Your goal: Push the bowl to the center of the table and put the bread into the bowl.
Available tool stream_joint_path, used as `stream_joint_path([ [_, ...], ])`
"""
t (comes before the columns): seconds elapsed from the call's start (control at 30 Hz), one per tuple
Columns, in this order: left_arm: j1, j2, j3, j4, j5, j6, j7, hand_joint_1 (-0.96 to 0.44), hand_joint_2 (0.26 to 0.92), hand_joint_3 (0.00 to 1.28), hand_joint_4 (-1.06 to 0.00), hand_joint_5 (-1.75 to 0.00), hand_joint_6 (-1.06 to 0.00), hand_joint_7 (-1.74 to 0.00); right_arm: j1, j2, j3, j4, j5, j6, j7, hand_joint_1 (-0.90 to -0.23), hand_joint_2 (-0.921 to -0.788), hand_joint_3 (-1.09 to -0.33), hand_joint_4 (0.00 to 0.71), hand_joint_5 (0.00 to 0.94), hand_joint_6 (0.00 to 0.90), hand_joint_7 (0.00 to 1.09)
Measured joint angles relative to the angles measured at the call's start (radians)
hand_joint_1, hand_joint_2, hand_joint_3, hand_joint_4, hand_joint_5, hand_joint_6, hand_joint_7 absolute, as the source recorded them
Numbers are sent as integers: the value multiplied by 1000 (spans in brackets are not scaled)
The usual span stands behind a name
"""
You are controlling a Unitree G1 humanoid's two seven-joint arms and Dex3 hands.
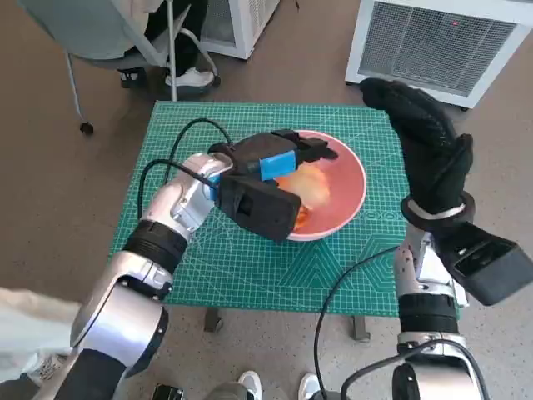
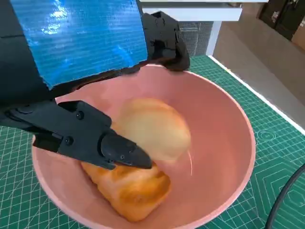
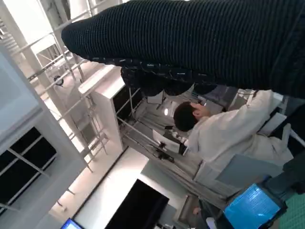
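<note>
— Lying inside the pink bowl [image 2: 224, 143], the bread [image 2: 143, 162] is showing as two pieces: a soft, rounded bun, pale cream on its domed top, and a golden-orange, glossy loaf lying lower, nearest the bowl's wall.

— And is it sitting flat?

— It is leaning against the inner slope, with the browner piece resting low near the rim. In the head view only a pale patch of it [image 1: 310, 185] is peeking out past the hand.

— What is the left hand [image 1: 266, 171] doing?

— It is reaching over the bowl [image 1: 350, 179], blue-taped back upward. In the left wrist view one black finger [image 2: 109, 143] is lying across the darker loaf, while the other fingers [image 2: 164, 40] are curling over the far rim. Whether it is gripping the bread or only touching it, I cannot tell.

— Where is the bowl itself standing?

— On the green cutting mat [image 1: 250, 258] covering the small table, roughly in the middle, slightly toward the far right part as the head camera is seeing it.

— And the right hand [image 1: 429, 146]?

— It is hanging well apart from the bowl, raised above the table's right edge, its gloved fingers held together, holding nothing. From its own wrist camera the glove [image 3: 200, 43] is filling the frame as a dark knitted band.

— Anything else around?

— A person in a white coat [image 3: 224, 138] is sitting in the right wrist view. Beyond the table a white grilled unit [image 1: 441, 42] is standing on the floor, and a chair [image 1: 92, 33] is standing beside someone's shoes [image 1: 191, 79].
</note>
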Motion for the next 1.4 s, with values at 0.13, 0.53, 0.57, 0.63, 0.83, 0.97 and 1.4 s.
stream_joint_path([
  [0.13,9,8,49,0,-66,-34,-7,-644,920,91,1,1,1,-333,0,0,-2,-6,-1,-1,-6,-618,-921,-779,290,79,-1,732],
  [0.53,109,11,290,-89,-379,-97,-69,-550,921,149,-120,-17,-196,-342,-5,1,0,-21,-31,3,-43,-612,-921,-779,294,79,-1,740],
  [0.57,124,9,309,-106,-405,-108,-64,-544,921,158,-134,-16,-216,-325,-6,0,1,-23,-35,6,-48,-611,-921,-779,294,79,-1,740],
  [0.63,160,2,352,-147,-453,-132,-42,-526,921,187,-175,-19,-268,-285,-10,0,2,-30,-39,13,-59,-610,-921,-780,295,79,-1,740],
  [0.83,265,-55,444,-302,-572,-178,40,-472,921,279,-216,-21,-285,-247,-20,1,7,-61,-67,35,-106,-612,-921,-781,297,78,-1,739],
  [0.97,338,-99,467,-425,-593,-200,110,-437,921,325,-211,-14,-263,-241,-28,6,19,-84,-91,53,-141,-614,-921,-783,300,78,-1,741],
  [1.4,459,-153,480,-623,-648,-225,159,-457,921,413,-185,-1,-174,-199,-47,32,49,-152,-169,107,-251,-621,-921,-748,327,79,21,755],
])
